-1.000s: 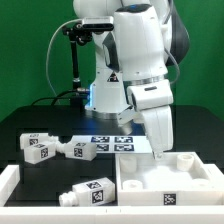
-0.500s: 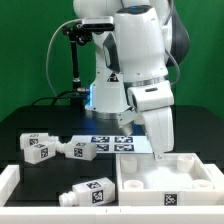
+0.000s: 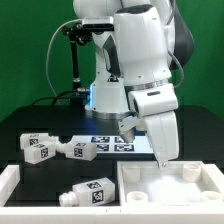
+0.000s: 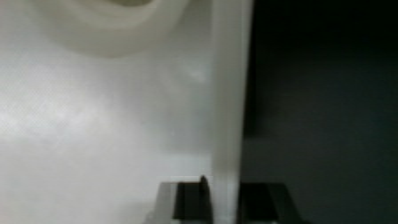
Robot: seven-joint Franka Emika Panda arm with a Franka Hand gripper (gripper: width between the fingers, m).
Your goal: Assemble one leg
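Note:
My gripper (image 3: 164, 156) points down at the back wall of the large white tray-like part (image 3: 172, 190) at the exterior view's lower right. In the wrist view the gripper (image 4: 226, 197) has its dark fingers (image 4: 185, 204) on either side of the tray part's thin white wall (image 4: 228, 110), shut on it. Four legs, chunky white pegs with square tags, lie loose on the black table. Three legs are at the left. A fourth leg (image 3: 90, 192) lies at the front.
The marker board (image 3: 112, 143) lies flat behind the legs, next to the arm's base. A white raised rim (image 3: 9, 181) borders the table at the front left. A black stand with a camera (image 3: 72, 60) rises behind on the left.
The gripper has moved slightly down and toward the exterior view's right. The tray-like part has shifted with it; the tag on its front wall no longer shows. The legs have not moved.

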